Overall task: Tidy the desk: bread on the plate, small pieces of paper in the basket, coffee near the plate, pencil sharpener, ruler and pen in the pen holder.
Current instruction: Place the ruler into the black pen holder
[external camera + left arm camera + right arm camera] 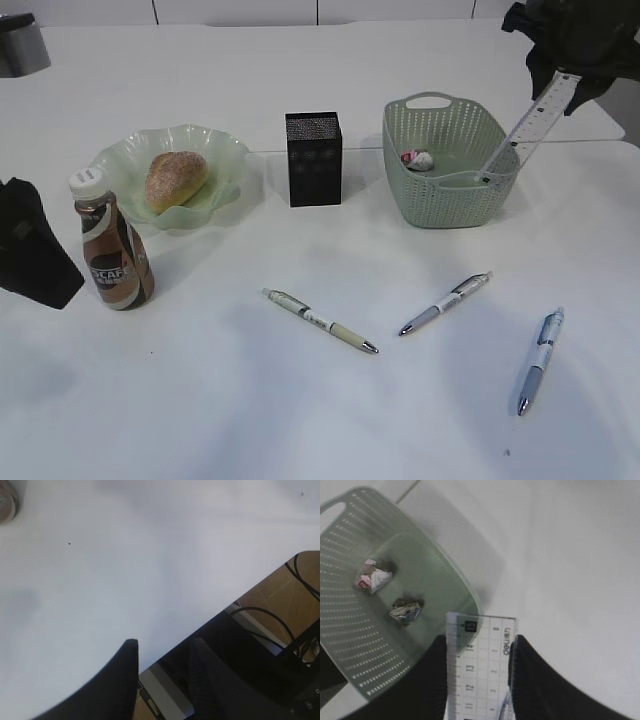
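The right tool [477, 680] pinches the ruler [481, 665] over the basket [445, 165], its lower end at the rim; the left tool [162, 672] sits spread and empty.

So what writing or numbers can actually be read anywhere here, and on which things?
"SCAFE": part of the brand on the coffee label; its first letters are turned out of sight.
"15", "14", "13", "12", "11": scale numbers on the ruler held in the right gripper.
Small sideways brand print at the ruler's end: "deli".
Print on the three pens: too small.
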You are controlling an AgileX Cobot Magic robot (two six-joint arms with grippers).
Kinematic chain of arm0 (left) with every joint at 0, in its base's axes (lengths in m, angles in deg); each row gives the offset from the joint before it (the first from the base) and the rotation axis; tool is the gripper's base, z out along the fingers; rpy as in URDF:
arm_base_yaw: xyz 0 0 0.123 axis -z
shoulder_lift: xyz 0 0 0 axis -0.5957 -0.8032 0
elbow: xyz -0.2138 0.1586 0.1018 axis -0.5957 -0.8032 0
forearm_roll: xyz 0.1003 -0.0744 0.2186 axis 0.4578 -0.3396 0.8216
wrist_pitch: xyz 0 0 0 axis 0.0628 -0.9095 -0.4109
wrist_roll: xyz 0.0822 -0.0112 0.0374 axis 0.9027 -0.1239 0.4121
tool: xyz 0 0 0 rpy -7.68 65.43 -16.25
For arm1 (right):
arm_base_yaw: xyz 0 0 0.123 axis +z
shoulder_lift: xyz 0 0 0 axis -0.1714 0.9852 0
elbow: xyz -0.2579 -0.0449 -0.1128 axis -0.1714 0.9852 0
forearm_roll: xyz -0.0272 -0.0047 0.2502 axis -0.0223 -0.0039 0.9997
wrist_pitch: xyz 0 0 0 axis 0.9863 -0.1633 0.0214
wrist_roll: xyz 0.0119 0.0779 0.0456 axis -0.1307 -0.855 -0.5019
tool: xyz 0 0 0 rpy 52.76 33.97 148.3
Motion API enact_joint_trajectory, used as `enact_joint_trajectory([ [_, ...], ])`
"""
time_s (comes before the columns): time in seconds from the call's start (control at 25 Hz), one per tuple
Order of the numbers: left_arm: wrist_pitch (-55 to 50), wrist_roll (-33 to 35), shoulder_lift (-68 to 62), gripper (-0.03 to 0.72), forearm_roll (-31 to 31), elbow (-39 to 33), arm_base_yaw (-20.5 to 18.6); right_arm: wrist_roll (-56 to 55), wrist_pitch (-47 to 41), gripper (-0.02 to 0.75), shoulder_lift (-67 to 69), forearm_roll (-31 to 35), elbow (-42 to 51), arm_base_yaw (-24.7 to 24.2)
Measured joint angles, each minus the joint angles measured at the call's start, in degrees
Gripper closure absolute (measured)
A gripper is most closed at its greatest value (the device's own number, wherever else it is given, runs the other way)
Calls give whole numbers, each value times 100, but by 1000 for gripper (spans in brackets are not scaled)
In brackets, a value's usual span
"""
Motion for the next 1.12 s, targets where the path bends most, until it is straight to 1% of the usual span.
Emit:
enact_joint_trajectory([
  [0.16,10,0,0,447,0,0,0,992,447,450,0,0,-11,0],
  [0.24,10,0,0,447,0,0,0,992,447,450,0,0,-11,0],
  [0.28,10,0,0,448,0,0,0,1670,819,450,0,0,-11,0],
  [0.32,10,0,0,448,0,0,0,1998,994,451,0,-4,-11,0],
  [0.36,10,0,0,447,0,0,0,1998,994,451,0,-4,-11,0],
  [0.44,10,0,0,448,0,0,0,2456,1301,451,0,-13,-11,0],
  [0.56,10,9,0,449,0,0,0,2751,1544,451,0,0,-11,0],
  [0.76,10,9,0,449,0,0,0,3641,1652,451,2,136,-11,70],
  [0.84,10,9,0,449,0,0,0,4107,1652,451,12,224,-11,190],
  [0.92,2,9,0,449,-13,0,0,4266,1652,451,15,271,-11,280],
  [1.04,-11,9,0,449,-13,0,0,4539,1627,451,27,343,-47,543],
  [1.08,-24,9,0,448,-21,0,0,4539,1627,451,27,343,-47,543],
  [1.12,-26,9,0,449,-21,0,0,4689,1604,451,38,343,-155,684],
])
